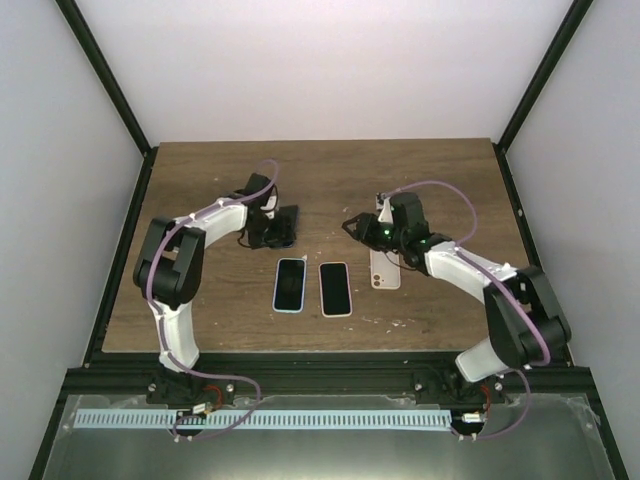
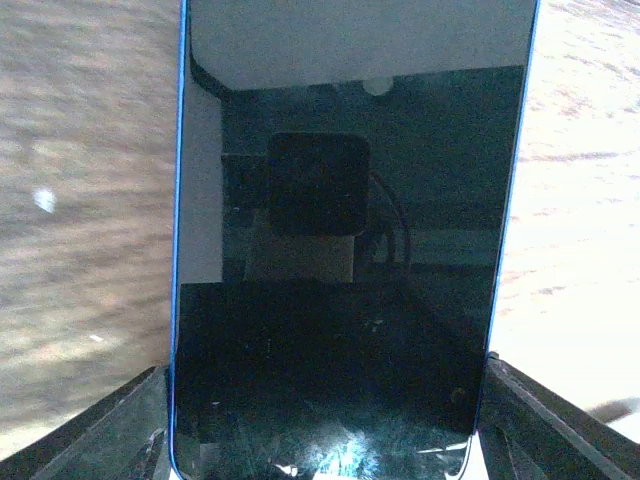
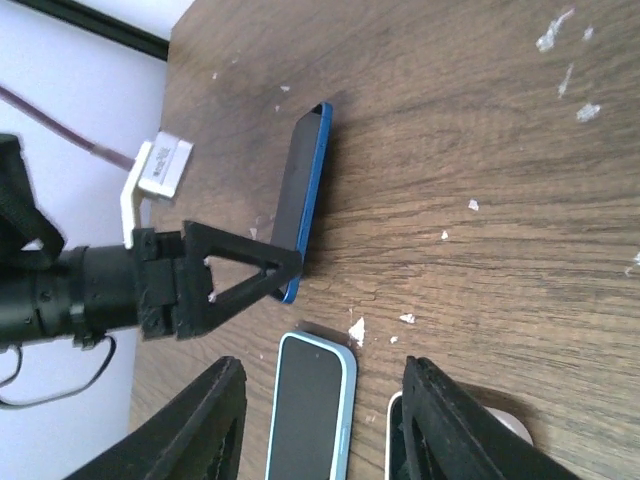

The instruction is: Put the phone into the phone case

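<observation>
Bright even light, blurred wrist view, reflective phone (image 2: 350,300)

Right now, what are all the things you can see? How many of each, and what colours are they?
blue-rimmed phone: 1, black screen with blue rim, tipped up at the back left
light-blue-rimmed phone: 1, black screen, flat in the middle of the table
white-rimmed phone: 1, black screen, flat just right of it, not touching
pale pink case: 1, flat further right, partly under the right tool
white crumbs: several, scattered on the wood
table: 1, brown wood
left arm, right arm: 2, white and black, near edge
left tool: 1, black, shut on the blue-rimmed phone
right tool: 1, black, open, holding nothing
</observation>
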You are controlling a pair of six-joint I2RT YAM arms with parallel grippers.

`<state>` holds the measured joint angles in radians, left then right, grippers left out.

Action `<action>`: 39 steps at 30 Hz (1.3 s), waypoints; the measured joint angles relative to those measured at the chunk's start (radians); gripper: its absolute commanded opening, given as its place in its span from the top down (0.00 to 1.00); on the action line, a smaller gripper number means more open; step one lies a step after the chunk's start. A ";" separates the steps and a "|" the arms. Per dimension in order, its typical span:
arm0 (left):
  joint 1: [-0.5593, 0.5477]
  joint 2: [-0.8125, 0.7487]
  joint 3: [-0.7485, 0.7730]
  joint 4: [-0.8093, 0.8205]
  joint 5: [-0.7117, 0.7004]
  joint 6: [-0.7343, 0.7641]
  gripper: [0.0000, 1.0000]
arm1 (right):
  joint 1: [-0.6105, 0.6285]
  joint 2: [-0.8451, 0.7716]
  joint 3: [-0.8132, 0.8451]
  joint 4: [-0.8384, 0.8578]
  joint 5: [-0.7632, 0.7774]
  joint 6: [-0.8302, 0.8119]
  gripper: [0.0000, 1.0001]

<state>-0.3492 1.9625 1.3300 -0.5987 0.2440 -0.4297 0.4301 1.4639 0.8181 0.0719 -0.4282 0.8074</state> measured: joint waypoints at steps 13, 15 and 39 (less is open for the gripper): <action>-0.034 -0.035 -0.063 0.085 0.151 -0.084 0.35 | 0.040 0.321 0.151 0.143 -0.043 0.098 0.56; -0.035 -0.035 -0.070 0.095 0.162 -0.090 0.35 | 0.050 0.362 0.191 0.147 -0.047 0.112 0.55; -0.038 -0.035 -0.116 0.179 0.245 -0.118 0.35 | 0.085 0.592 0.380 0.162 -0.126 0.151 0.77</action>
<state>-0.3870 1.9270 1.2140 -0.4194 0.4885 -0.5476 0.5152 2.0563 1.1976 0.2340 -0.5545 0.9588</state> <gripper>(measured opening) 0.777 0.239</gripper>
